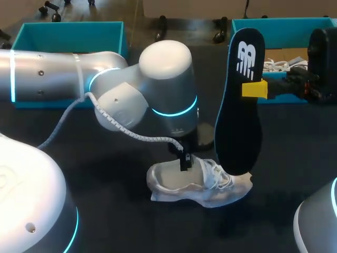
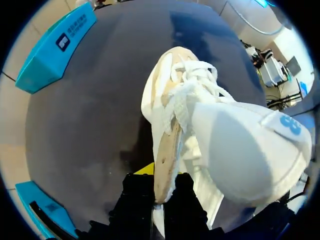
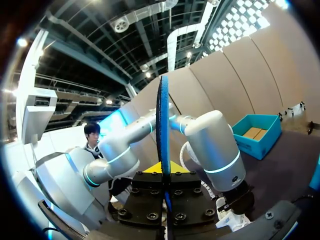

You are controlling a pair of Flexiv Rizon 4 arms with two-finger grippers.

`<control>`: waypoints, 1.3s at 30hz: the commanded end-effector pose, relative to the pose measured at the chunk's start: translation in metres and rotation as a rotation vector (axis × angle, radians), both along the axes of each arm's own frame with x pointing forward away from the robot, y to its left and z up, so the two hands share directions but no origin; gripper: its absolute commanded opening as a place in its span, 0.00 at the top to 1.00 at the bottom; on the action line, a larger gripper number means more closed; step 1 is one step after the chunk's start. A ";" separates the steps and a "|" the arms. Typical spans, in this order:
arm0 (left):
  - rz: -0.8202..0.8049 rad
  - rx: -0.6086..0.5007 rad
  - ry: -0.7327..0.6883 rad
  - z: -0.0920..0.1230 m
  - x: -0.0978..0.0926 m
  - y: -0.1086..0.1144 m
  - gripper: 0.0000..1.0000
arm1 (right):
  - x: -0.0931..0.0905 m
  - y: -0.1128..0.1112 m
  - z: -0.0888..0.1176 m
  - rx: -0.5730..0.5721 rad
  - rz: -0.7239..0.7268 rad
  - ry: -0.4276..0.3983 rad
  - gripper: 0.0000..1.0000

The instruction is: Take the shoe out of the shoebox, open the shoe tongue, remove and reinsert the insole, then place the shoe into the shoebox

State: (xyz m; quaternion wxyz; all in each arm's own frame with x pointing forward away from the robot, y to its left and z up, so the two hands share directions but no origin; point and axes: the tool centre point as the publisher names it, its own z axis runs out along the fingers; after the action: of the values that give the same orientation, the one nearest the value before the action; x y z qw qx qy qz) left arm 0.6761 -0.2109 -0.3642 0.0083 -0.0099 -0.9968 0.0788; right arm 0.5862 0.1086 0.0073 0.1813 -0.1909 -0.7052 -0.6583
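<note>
Head view. Shoe [image 1: 202,182] sits on the dark tabletop [image 1: 105,211], near the middle. Long axis runs left-right: open heel end toward my left, laces and toe toward my right. White upper, white laces, pale inside. Left claw [image 1: 185,161] comes down at the collar, one finger inside the opening. Insole [image 1: 239,105] is out of the shoe and held in the air just above its toe end. It stands on end with its long axis near vertical; the end with the white mark is up and the broader end is down. It is dark, almost black. Right claw [image 1: 254,88] pinches it at one edge, yellow tips narrow. Two teal boxes stand at the far side: left box [image 1: 68,37], and right box [image 1: 284,26] with paper inside.

Left wrist view. The shoe [image 2: 200,115] points away from the left claw [image 2: 160,185], laces ahead. The tan collar edge passes between the black fingers [image 2: 137,197], which clamp it from both sides. A rounded white part with a small blue mark bulges beside the claw. The insole is out of sight here.

Right wrist view. The insole [image 3: 162,115] shows edge-on as a thin blue line rising straight from the right claw [image 3: 163,172], which is closed tight on it. Only a scrap of the shoe [image 3: 231,220] shows, under the left arm [image 3: 210,145].
</note>
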 end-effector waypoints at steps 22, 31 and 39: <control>-0.790 0.007 -0.280 0.057 -0.016 0.027 1.00 | 0.001 0.002 -0.001 -0.002 0.000 0.001 1.00; -0.790 0.007 -0.280 0.057 -0.016 0.027 1.00 | 0.001 0.002 -0.001 -0.002 0.000 0.001 1.00; -1.177 0.036 -0.337 0.063 0.000 0.027 1.00 | 0.001 0.002 -0.001 -0.002 0.000 0.001 1.00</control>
State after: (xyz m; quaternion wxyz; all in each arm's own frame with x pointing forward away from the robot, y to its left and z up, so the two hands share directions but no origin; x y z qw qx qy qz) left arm 0.6733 -0.1874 -0.3044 -0.1215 -0.4932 -0.8599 0.0504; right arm 0.5862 0.1085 0.0074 0.1813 -0.1909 -0.7053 -0.6583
